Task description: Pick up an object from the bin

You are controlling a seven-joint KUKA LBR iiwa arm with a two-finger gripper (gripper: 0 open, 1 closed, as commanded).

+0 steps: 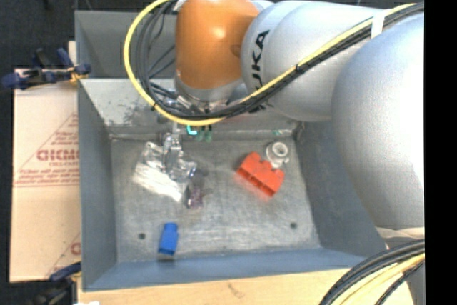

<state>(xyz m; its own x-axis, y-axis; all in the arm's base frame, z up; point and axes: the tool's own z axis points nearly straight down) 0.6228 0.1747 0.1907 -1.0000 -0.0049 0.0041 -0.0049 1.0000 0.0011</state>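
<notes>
- My claw (177,157) is down by the clear bag (152,177), left in the bin (94,182).
- I cannot tell if it is spread or pinching.
- I think nothing is lifted yet.

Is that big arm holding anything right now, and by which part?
It cannot be told: the arm's tip is down at the crumpled clear plastic wrapper in the grey metal bin's left half, and the contact is hidden.

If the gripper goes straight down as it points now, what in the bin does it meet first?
Probably the clear crumpled plastic piece left of the middle of the bin, just under the gripper; depth is unclear, so it may already touch it.
</notes>
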